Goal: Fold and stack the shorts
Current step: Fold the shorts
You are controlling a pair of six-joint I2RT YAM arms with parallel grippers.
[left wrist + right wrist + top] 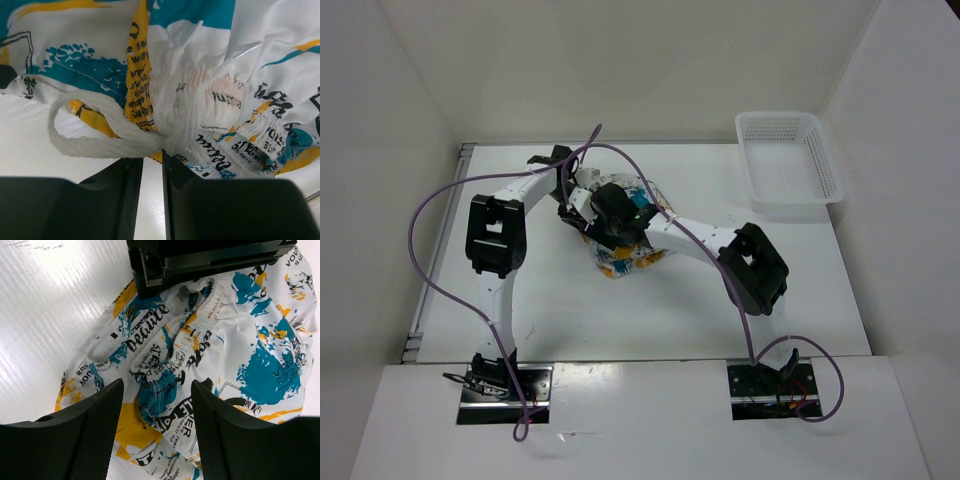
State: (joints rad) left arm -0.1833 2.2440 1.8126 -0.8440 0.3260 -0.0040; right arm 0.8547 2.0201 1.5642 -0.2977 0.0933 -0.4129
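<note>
Overall: both arms reach inward over the white table and meet above one crumpled heap of cloth near its middle.
Cloth: the soft white cloth shorts, printed in teal, yellow-orange and black, lie bunched and unfolded on the table. In the top view the two wrists hide part of them. Whether the heap is one piece or two cannot be told.
Band: the gathered elastic waistband runs as a raised ridge across the heap, with black lettering along it.
Cord: a flat white woven drawstring makes a loop on the table beside the cloth, and its ends gather right at the left fingertips.
Left side: the left gripper has its jaws close together with only a slim gap. Bare table shows through that gap, and whether the cord is pinched cannot be told.
Right side: the right gripper is spread wide, its fingers hovering above the waistband ridge without clamping it.
Far corner: a white plastic lattice basket sits at the far right of the table, well apart from the shorts.
</note>
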